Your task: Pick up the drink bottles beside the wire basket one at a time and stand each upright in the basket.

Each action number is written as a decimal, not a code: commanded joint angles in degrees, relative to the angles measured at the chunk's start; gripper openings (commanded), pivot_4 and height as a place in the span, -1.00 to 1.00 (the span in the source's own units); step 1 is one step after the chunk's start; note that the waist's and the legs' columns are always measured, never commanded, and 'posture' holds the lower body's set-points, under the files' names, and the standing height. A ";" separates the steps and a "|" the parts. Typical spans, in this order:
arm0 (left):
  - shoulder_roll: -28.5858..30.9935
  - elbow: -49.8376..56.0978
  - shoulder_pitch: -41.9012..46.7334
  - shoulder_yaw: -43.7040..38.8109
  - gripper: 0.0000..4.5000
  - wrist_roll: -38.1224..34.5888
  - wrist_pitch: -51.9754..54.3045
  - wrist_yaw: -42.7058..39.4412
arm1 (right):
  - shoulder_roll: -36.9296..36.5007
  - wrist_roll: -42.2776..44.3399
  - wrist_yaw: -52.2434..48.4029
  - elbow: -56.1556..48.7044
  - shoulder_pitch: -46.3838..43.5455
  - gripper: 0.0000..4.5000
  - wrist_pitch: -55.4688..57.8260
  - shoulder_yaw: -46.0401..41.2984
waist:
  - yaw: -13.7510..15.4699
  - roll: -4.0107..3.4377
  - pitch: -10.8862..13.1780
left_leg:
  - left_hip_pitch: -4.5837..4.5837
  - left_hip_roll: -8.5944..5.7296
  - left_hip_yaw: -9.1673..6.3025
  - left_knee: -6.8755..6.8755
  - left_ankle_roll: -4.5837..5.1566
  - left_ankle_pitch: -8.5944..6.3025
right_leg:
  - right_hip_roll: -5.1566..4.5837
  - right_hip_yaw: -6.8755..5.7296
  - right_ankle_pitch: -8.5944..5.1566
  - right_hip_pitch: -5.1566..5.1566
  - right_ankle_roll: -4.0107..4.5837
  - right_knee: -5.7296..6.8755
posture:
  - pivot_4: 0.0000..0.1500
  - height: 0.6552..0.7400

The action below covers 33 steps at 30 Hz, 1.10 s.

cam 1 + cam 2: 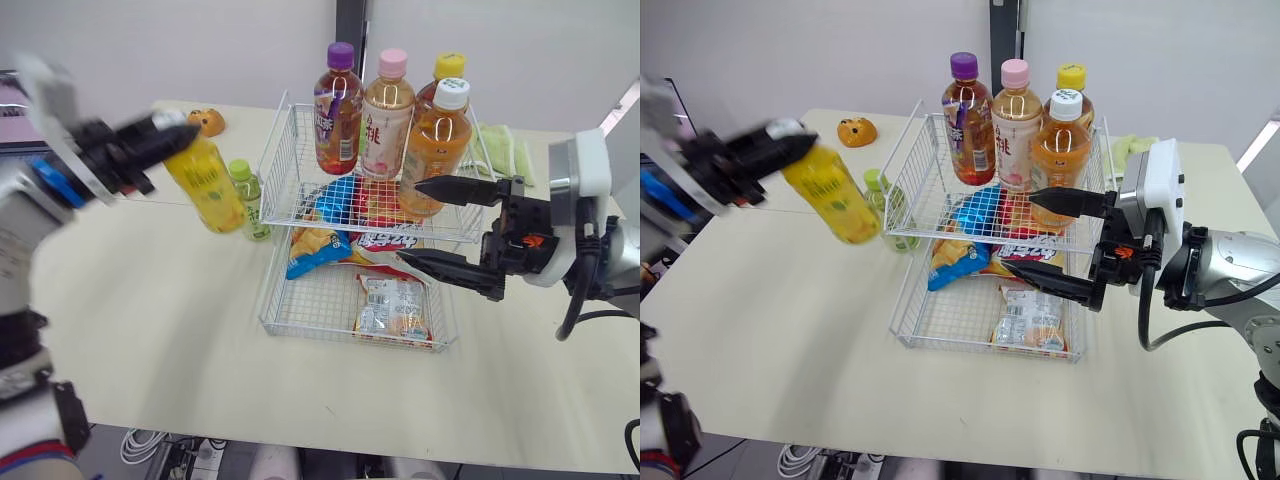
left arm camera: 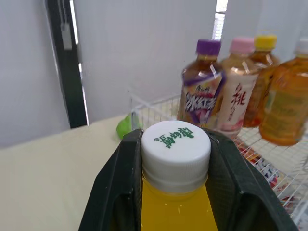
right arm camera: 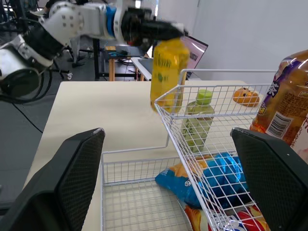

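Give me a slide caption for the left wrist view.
Left gripper shut on the yellow bottle near the wire basket.

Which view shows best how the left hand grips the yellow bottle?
The left wrist view: the yellow bottle has its white cap clamped in the left hand. Both eye views show it tilted beside the basket; the right wrist view shows it from afar.

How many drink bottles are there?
6: purple-cap bottle, pink-cap bottle, yellow-cap bottle, white-cap bottle upright in the basket; yellow bottle in left gripper; green bottle beside the basket.
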State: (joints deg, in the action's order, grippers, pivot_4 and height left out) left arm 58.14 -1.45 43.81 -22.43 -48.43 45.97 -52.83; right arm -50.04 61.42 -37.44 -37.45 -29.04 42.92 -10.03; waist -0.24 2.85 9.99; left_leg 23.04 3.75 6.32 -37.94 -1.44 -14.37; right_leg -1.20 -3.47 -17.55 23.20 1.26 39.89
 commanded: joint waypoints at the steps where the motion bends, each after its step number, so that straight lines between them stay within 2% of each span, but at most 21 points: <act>1: 4.66 -4.44 8.88 2.69 -0.40 -1.02 2.52 -6.68 | 0.93 -1.93 -0.76 -0.05 -1.25 1.00 -2.10 -0.06 | 0.02 0.00 0.00 | 0.00 0.00 -0.01 -0.01 0.00 0.00 | 0.00 -0.02 0.00 0.00 0.00 0.03 | 1.00 1.00; 3: 6.00 -7.67 15.72 6.35 -0.40 0.64 2.59 -10.33 | 1.67 -2.95 -0.99 0.23 -1.38 1.00 -2.52 0.42 | 0.08 0.02 0.02 | 0.01 0.00 -0.03 -0.03 0.00 0.00 | 0.01 -0.04 -0.01 0.01 -0.01 0.05 | 1.00 1.00; 6: 4.95 -12.54 25.86 11.67 -0.40 4.07 1.08 -14.50 | 2.46 -4.30 -1.02 0.44 -1.46 1.00 -3.06 0.92 | 0.25 0.04 0.02 | 0.06 -0.03 -0.08 -0.07 0.00 0.00 | 0.02 -0.11 -0.01 0.01 -0.01 0.05 | 1.00 1.00; 9: 2.03 -16.48 34.40 15.08 -0.40 5.69 1.18 -17.96 | 3.24 -5.29 -0.35 0.39 -1.30 1.00 -3.17 1.00 | 0.21 0.03 0.02 | 0.12 -0.05 -0.04 -0.08 0.01 0.00 | 0.01 -0.05 0.00 0.06 0.00 0.03 | 1.00 1.00; 13: -4.89 -21.10 42.72 16.38 -0.40 6.07 1.37 -19.66 | 3.47 -5.91 1.01 -0.47 -0.27 1.00 -2.90 0.09 | 0.22 0.01 0.03 | 0.20 -0.03 -0.09 -0.13 0.00 0.01 | 0.01 -0.11 -0.01 0.10 0.00 0.04 | 1.00 1.00; 17: -11.84 -22.53 43.50 18.79 -0.40 8.89 -2.35 -21.14 | 3.18 -5.52 3.09 -2.57 1.51 1.00 -2.45 -1.50 | 0.15 -0.02 0.05 | 0.18 -0.04 -0.08 -0.14 0.00 0.01 | 0.00 -0.08 -0.01 0.10 0.00 0.06 | 1.00 1.00; 24: -23.40 -25.34 39.48 21.56 -0.40 15.55 -13.03 -19.70 | 1.42 -2.90 8.51 -7.60 5.49 1.00 -0.53 -6.55 | -0.04 -0.06 0.06 | 0.17 -0.03 -0.06 -0.14 -0.02 0.02 | 0.01 -0.03 0.00 0.13 0.01 0.11 | 1.00 1.00; 33: -31.14 -29.16 35.68 23.35 -0.40 22.14 -21.61 -18.98 | -1.51 1.80 15.44 -10.42 8.24 1.00 0.31 -14.02 | 0.05 -0.10 0.09 | 0.19 -0.04 -0.04 -0.13 -0.02 0.03 | 0.01 -0.02 0.00 0.13 0.01 0.09 | 1.00 1.00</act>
State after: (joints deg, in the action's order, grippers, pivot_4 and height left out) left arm 27.72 -31.28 78.28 2.06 -26.44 26.95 -72.09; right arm -50.39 61.37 -23.44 -46.13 -20.88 43.34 -20.82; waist -0.19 2.75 10.08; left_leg 23.23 3.71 6.27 -38.07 -1.47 -14.35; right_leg -1.20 -3.48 -17.55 23.33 1.27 39.97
